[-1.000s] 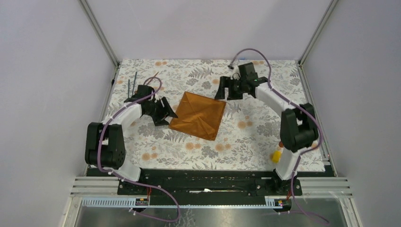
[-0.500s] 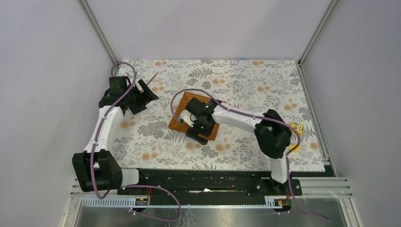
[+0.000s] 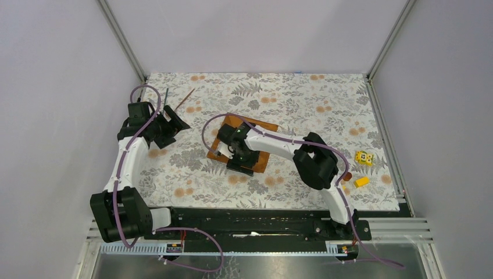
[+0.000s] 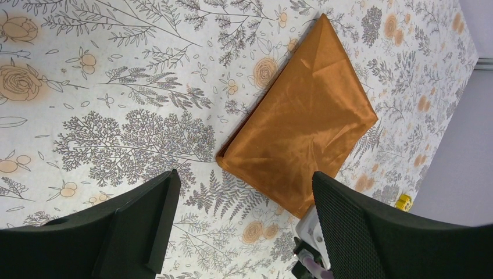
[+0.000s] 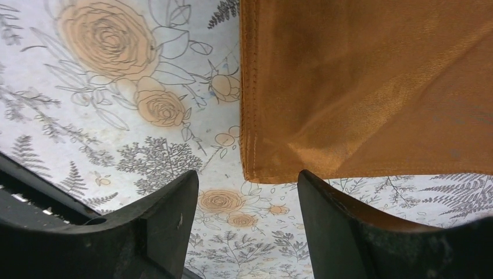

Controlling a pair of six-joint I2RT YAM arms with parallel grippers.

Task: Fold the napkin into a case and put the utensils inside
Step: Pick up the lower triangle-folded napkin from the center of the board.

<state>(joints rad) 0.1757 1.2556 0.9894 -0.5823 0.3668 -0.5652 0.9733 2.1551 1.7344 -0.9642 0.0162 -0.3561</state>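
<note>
Around me spreads the floral grey-and-orange tablecloth [image 3: 302, 104]. Two small yellow blocks [image 3: 364, 157] sit near its right edge, close to a small red-brown round object. At the far left a slim copper-brown stick [image 3: 187, 99] and a thin dark grey rod [image 3: 165, 97] lie just beyond my left gripper [image 4: 244, 226], whose jaws stand wide with nothing between them.

My right arm [image 3: 279, 142] reaches across the middle and covers much of the plain rust-orange cloth napkin [image 4: 302, 128] in the overhead view (only its far and near edges peek out there). Whether the dark rod is one piece or two I cannot tell.

My right gripper [image 5: 247, 226] hangs low at the napkin's corner, jaws parted and clamping nothing. My right finger [image 5: 349, 232] overlaps the cloth's edge in that view, but I cannot tell whether it touches.

The napkin lies flat near the middle of the tablecloth, turned like a diamond. It is glossy, with soft creases and a stitched hem.
</note>
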